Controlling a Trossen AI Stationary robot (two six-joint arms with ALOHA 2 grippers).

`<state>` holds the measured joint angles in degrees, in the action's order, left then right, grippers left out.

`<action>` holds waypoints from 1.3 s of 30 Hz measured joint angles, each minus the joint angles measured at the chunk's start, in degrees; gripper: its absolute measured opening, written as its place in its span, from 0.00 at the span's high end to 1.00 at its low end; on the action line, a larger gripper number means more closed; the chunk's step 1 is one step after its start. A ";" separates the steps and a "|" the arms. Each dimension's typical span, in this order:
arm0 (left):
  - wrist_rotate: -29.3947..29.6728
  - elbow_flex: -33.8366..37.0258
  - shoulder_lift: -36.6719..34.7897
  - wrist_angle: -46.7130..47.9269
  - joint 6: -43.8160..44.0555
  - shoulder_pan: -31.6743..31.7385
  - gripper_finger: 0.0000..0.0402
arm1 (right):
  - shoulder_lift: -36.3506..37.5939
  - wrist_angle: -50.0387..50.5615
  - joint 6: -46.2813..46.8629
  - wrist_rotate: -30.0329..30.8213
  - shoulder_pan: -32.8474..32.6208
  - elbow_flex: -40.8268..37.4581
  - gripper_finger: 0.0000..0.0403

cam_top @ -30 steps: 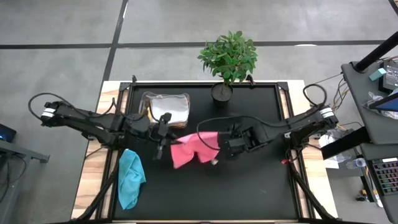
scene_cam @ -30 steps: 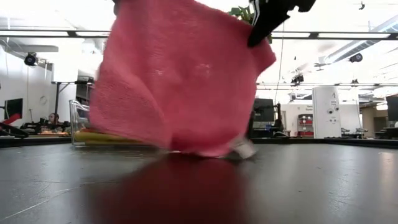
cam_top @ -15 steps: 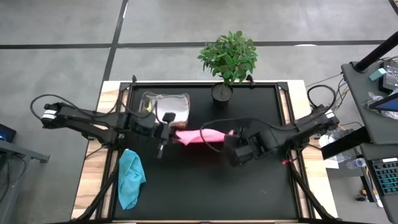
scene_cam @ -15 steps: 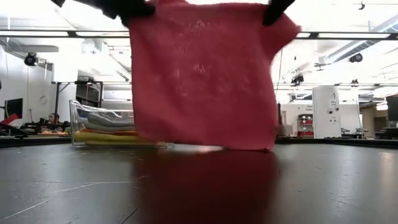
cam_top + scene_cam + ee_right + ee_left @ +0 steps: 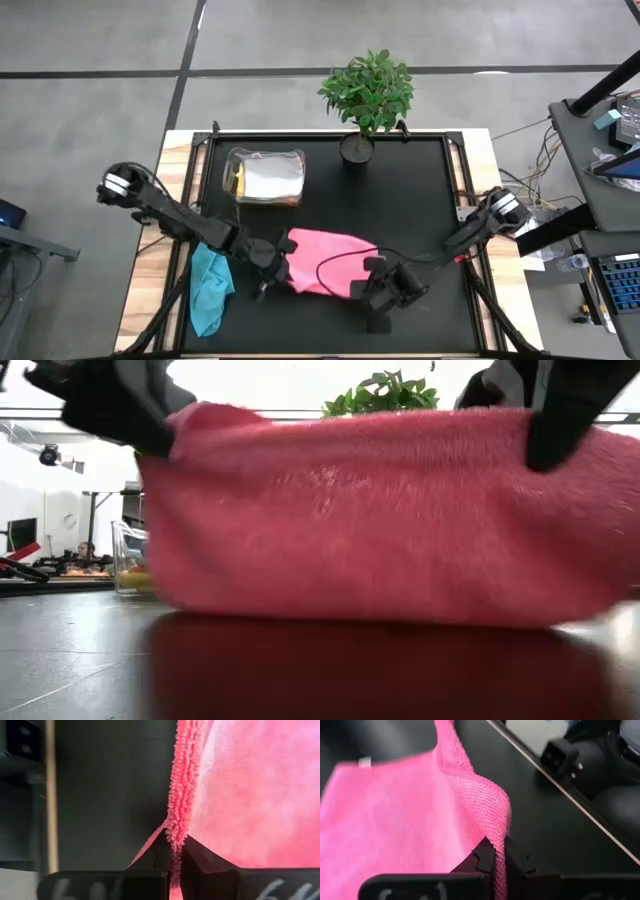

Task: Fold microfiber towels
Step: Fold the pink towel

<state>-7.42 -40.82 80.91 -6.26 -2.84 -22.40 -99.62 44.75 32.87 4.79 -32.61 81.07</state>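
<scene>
Pink and fuzzy, the square microfiber towel is lying spread over the front half of the black table, its far part resting on the surface while its near edge is being held up by both arms. In the low view that towel is filling most of the picture, hanging as a wide band whose lower edge is meeting the tabletop.

The left gripper is sitting at the towel's left near corner, its two dark fingers pressed together with the cloth's hem pinched between them. The right gripper is sitting at the towel's right near corner, its fingers likewise squeezed onto the nubbly pink edge. In the low view, the two dark grippers are showing at the towel's top corners.

A crumpled teal microfiber towel is lying at the table's left front edge, just beside the left arm and partly over the light wooden border. Toward the back left of the table, a clear plastic box is holding a stack of cloths, with a white-grey one on top and a strip of yellow and orange showing at its side. A small green potted plant is standing at the table's back edge, near the middle.
</scene>
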 joint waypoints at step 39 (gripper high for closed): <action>13.77 0.14 8.94 1.86 18.67 6.06 0.84 | -0.89 2.86 -8.70 7.68 12.26 -7.24 0.93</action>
<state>6.35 -40.69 89.84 -4.41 15.83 -16.34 -100.51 47.61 24.17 12.47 -20.35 73.83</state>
